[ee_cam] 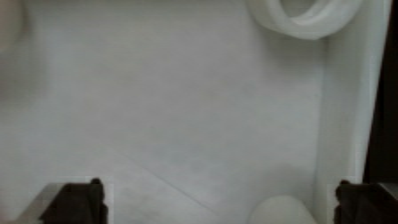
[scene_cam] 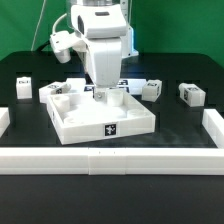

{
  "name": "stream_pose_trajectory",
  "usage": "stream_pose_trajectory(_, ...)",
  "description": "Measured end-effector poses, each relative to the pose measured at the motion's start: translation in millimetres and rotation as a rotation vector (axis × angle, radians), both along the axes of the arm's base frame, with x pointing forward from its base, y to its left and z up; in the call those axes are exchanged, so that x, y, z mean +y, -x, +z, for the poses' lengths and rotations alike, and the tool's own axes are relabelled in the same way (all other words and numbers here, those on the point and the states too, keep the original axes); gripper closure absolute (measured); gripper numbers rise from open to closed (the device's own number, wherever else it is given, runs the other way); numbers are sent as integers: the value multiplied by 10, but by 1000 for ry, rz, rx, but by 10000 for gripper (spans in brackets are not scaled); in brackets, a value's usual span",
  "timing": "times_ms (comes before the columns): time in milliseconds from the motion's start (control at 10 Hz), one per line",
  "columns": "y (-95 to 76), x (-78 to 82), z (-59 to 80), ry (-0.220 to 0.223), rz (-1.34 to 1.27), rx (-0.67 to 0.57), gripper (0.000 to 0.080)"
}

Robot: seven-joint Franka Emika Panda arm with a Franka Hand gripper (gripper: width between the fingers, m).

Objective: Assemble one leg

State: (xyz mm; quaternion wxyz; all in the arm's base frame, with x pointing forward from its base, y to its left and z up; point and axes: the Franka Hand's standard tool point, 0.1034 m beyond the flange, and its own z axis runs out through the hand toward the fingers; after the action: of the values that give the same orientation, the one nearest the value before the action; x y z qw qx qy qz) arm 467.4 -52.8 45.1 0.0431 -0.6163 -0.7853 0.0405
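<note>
**Item 1, first leg** (scene_cam: 24,88): lay loose on the table (scene_cam: 180,125), at nine o'clock from the tray (scene_cam: 70,118) and well apart from it.

**Item 2, gripper** (scene_cam: 100,94): hung low over the tray's back side. Its fingers (ee_cam: 75,200) were spread wide with nothing between them. The wrist view showed bare tray floor, round sockets and a side wall.

**Item 3, second leg** (scene_cam: 150,88): lay loose at two o'clock, just beside the tray.

**Item 4, third leg** (scene_cam: 191,94): lay loose at three o'clock, farther out (a fourth lay loose at ten o'clock, just beside the tray).

**Progress:** judged barely begun. No leg was held and none visibly sat in a socket. Picking one up, carrying it over and seating it all remained.
</note>
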Motion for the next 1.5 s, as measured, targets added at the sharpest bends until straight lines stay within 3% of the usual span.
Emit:
stream_pose_trajectory(200, 182, -100, -111, -12, 15, 14, 150)
stream_pose_trajectory(600, 334, -158, -329, -25, -7, 60, 150)
stream_pose_trajectory(900, 331, -159, -350, -26, -10, 61, 150)
stream_pose_trajectory(1200, 338, -162, -353, -26, -11, 63, 557)
stream_pose_trajectory(1300, 340, -163, -354, -26, -11, 63, 557)
stream_pose_trajectory(1400, 332, -160, -350, -26, -11, 60, 725)
stream_pose_trajectory(1500, 319, -165, -341, -25, -11, 55, 725)
